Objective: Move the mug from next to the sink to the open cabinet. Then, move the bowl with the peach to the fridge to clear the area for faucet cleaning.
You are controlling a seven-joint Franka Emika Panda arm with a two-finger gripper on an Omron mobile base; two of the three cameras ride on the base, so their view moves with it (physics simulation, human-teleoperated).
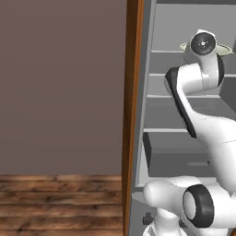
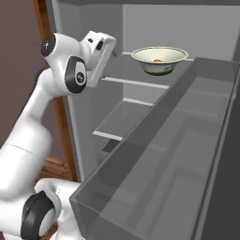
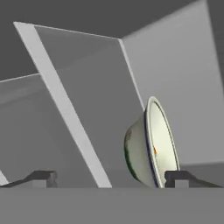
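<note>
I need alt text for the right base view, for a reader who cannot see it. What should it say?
A pale cream-green bowl with a small orange peach inside sits upright on the top shelf of the open grey fridge. The white robot arm reaches up from the lower left, its claw beside the bowl and apart from it.

We find the fridge (image 2: 140, 154) fitted with horizontal grey shelves. The bowl (image 2: 160, 60) stands upright directly on the upper shelf (image 2: 123, 53), near the front. We note the peach (image 2: 158, 60) lying within the bowl. Lower shelves (image 2: 123, 117) carry nothing.
</note>
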